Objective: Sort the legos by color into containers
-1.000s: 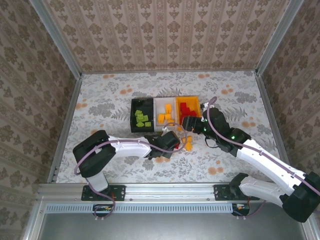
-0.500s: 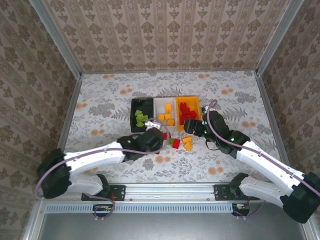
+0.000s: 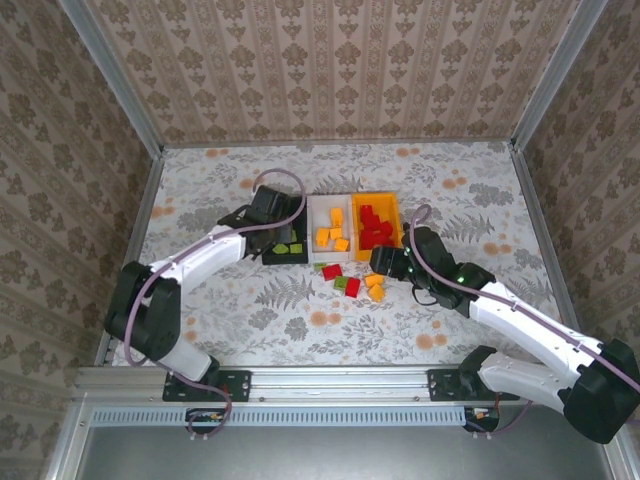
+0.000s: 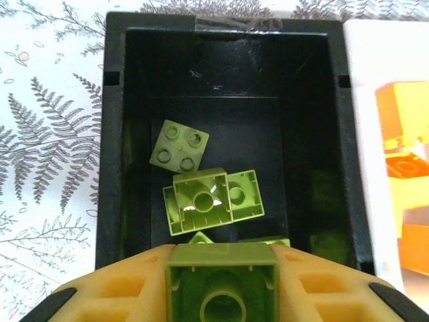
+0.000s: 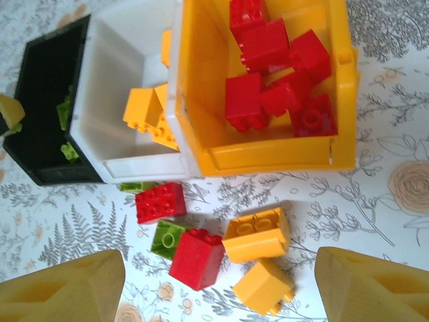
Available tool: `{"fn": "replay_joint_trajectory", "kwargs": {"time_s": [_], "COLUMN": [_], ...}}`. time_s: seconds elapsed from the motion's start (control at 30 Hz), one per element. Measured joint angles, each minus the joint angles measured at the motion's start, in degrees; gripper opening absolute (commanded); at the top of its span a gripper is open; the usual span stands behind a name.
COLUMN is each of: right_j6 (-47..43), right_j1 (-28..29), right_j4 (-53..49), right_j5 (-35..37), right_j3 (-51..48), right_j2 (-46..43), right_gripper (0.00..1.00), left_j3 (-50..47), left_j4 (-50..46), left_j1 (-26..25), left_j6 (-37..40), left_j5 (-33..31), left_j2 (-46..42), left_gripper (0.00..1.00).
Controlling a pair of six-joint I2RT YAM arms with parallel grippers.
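The setting is an enclosed robot test cell of the laboratory type. Aluminium frame posts (image 3: 110,75) bound panels covered in patterned wallpaper (image 3: 330,70). The left arm (image 3: 200,255) and right arm (image 3: 530,325) mount on an extruded rail (image 3: 340,382) at the near edge of a floral-print tabletop (image 3: 200,200).

No writing, label, brand, number or sign can be read anywhere; the bench (image 3: 215,300) carries a print of ferns and flowers without lettering; the walls (image 3: 330,70) bear a repeating damask pattern; the studs of the legos (image 5: 256,233) show no legible mark.
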Motion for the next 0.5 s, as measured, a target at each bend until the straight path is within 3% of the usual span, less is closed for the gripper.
{"fn": "replay_joint_trajectory", "kwargs": {"time_s": [0.2, 0.37, 0.4, 0.5], "right_j6": [0.4, -0.2, -0.4, -1.8], "right_j1": [0.0, 0.0, 0.2, 0.8], "right_j4": [-1.6, -1.2, -1.0, -0.1], "right_j5": [-0.4, -2.0, -2.2, -2.7], "right_j3": [-4.1, -4.9, -4.8, -4.8], "right_j2": [1.5, 7.5, 8.7, 13.4], "right_gripper": [0.76, 0.75, 0.75, 0.74], "left_j3": [5.5, 5.1, 4.8, 2.0], "left_j4": [-1.8, -2.3, -2.2, -1.1], "left_j1": [0.8, -3.4, -4.5, -8.1], "left_j6": [-0.9, -1.6, -1.8, -2.6], "left_j5": [3.0, 4.4, 4.5, 4.9], "left_j2": [4.8, -2.7, -5.2, -13.7], "left_gripper": [0.83, 0.93, 0.99, 1.00]}}
